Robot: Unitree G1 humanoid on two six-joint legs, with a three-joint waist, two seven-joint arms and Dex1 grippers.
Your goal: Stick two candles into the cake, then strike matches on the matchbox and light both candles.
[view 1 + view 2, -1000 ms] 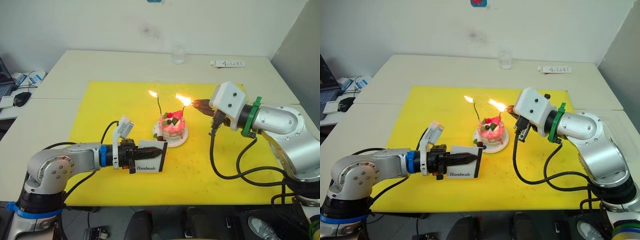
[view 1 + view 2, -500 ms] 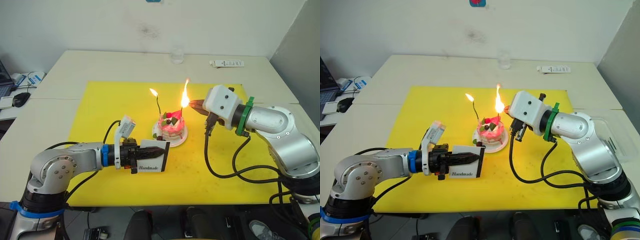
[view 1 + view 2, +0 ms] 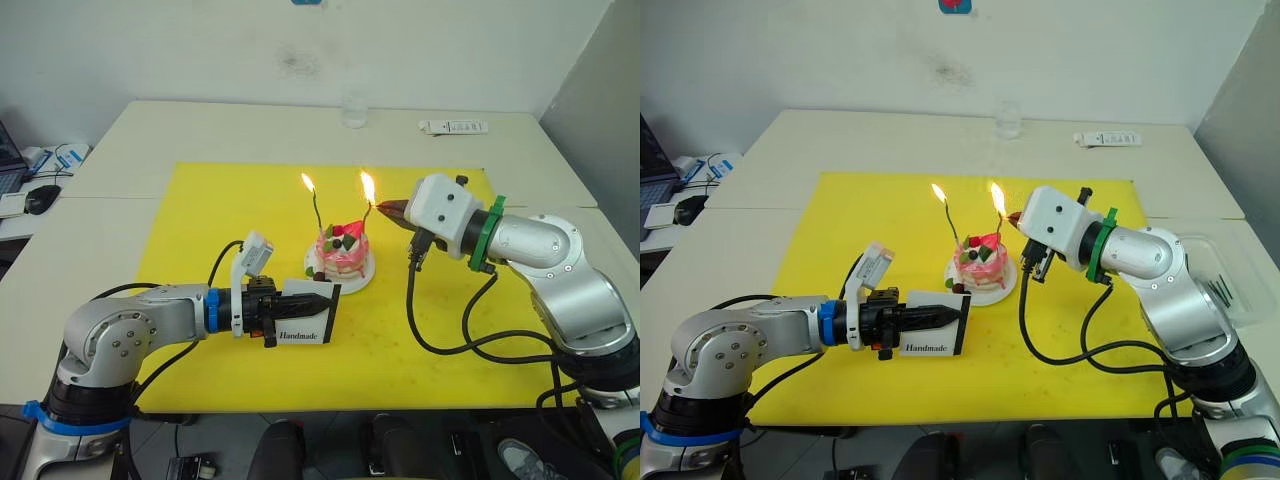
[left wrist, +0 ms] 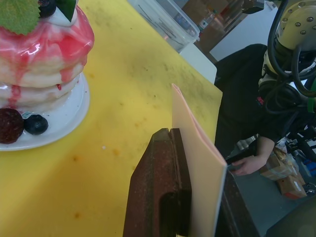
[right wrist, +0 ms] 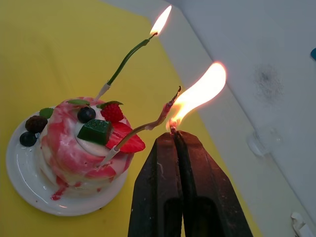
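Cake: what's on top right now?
The cake carries a strawberry, berries and two candles: the green candle is lit, the pink candle meets the flame above the right gripper.

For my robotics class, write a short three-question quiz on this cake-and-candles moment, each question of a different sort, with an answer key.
1. True or false: the green candle standing in the cake is burning.
2. What is the left gripper shut on? A) a glass B) the matchbox C) the plate
3. Fill in: the right gripper pinches a burning ____ beside the pink candle.

Key
1. True; a flame sits at its tip.
2. B; the matchbox stands on edge in the gripper, over the yellow mat.
3. match; its flame rises right at the closed fingertips, next to the pink candle's tip.
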